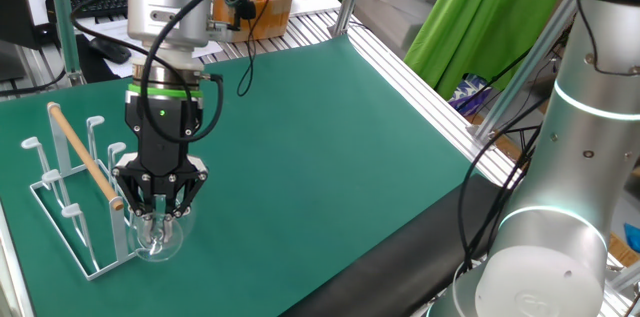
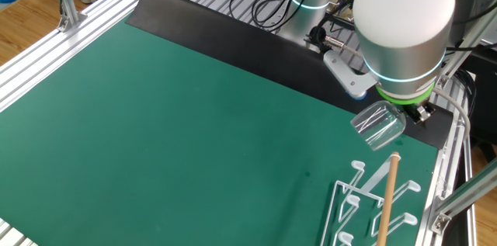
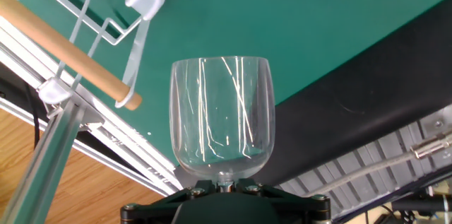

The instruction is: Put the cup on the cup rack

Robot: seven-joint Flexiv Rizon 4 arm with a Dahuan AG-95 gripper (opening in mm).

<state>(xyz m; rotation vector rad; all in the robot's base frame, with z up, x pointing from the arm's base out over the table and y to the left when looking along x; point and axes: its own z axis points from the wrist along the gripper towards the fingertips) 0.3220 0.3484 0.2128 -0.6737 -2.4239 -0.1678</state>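
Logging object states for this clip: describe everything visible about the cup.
The cup is a small clear glass goblet with a rounded bowl, empty, with light streaks on its wall. The tool holds it at the stem end, bowl mouth pointing away from the hand. It hangs above the green mat beside the cup rack, not yet on a peg.

The cup (image 3: 222, 114) beyond the fingers is clear, glossy glass. The cup rack (image 1: 60, 202) beside it is white-coated wire with a smooth pale wooden rod (image 1: 85, 154). The counter (image 1: 330, 147) looks matt green.
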